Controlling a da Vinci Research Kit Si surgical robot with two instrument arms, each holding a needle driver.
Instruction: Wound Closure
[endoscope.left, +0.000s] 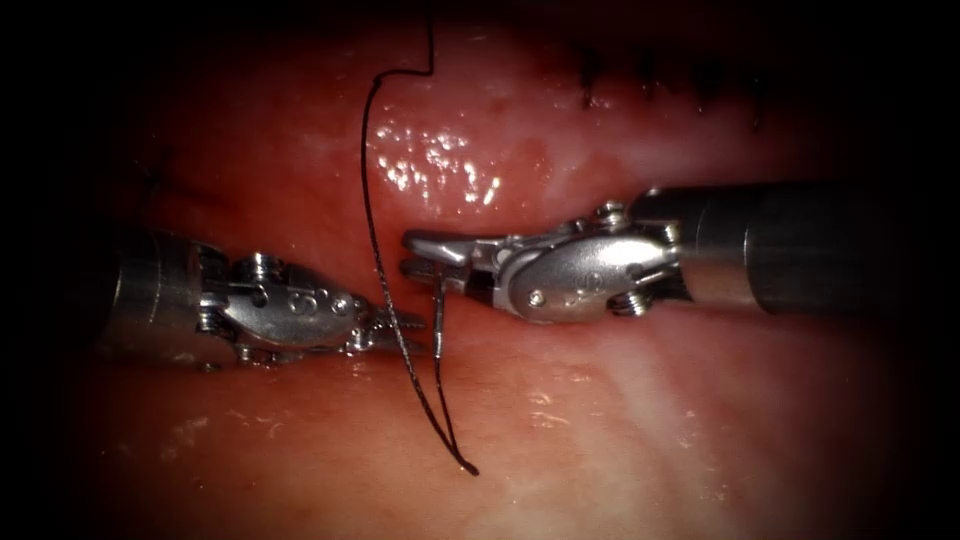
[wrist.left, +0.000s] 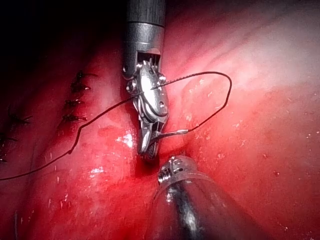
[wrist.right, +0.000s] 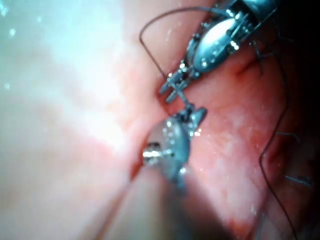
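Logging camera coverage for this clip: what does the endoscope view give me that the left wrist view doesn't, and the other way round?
Endoscope view: the left tool beside the thread, and the needle hanging down from the right tool. Left wrist view: the thread looping across the right tool's wrist and trailing past finished stitches. Both: the right tool's jaws shut on the needle near one end, the needle free of the tissue.

The moist pink-red slab of pork-belly tissue (endoscope.left: 620, 420) is carrying the whole scene, its wet surface glistening under the light. A thin black thread (endoscope.left: 372, 215) is trailing down across it, forming a narrow loop low on the slab. A row of short dark stitches (wrist.left: 75, 102) is sitting in the tissue, closing part of the cut.
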